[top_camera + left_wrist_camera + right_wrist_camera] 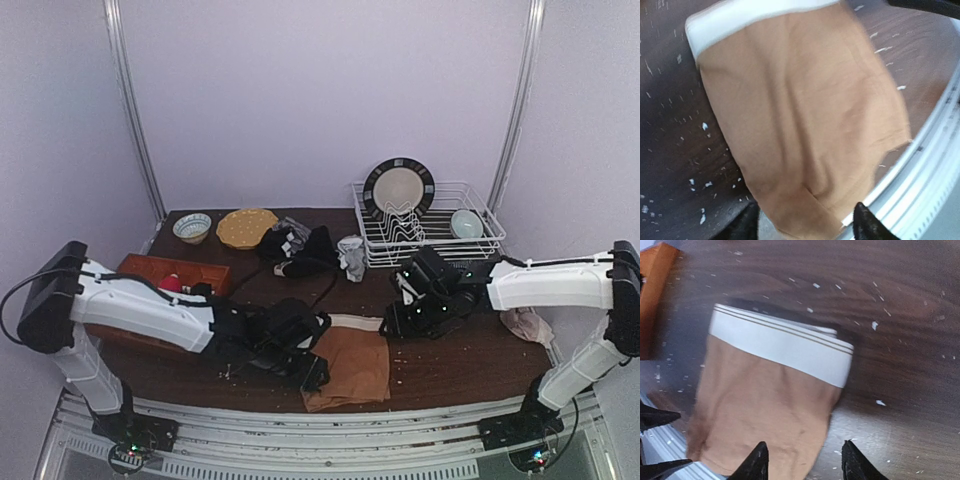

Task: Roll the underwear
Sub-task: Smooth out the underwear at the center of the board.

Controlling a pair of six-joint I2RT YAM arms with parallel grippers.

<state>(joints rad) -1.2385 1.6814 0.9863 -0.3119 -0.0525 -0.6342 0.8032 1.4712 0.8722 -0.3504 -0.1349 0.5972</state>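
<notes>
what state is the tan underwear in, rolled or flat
Flat, not rolled. The tan underwear lies spread on the table, its white waistband uncurled at the far end, with no coil anywhere along the cloth.

Robot-manipulation test cell furnished as a household setting. Laboratory features: two white-and-black arms, the left arm [140, 305] and the right arm [550, 283], mounted on a ribbed metal frame [330, 440] at the near edge of a dark wood counter [470, 365]; blank pale-violet walls [330, 100]; bare metal uprights [135, 120] at the rear corners. Domestic props: a white wire dish rack [480, 245] holding an upright dark-rimmed plate [399, 188] and a pale bowl [466, 223], a patterned bowl [192, 227], a yellow dish [246, 227], a reddish wooden tray [150, 270], and tan underwear [352, 365] laid flat.
</notes>
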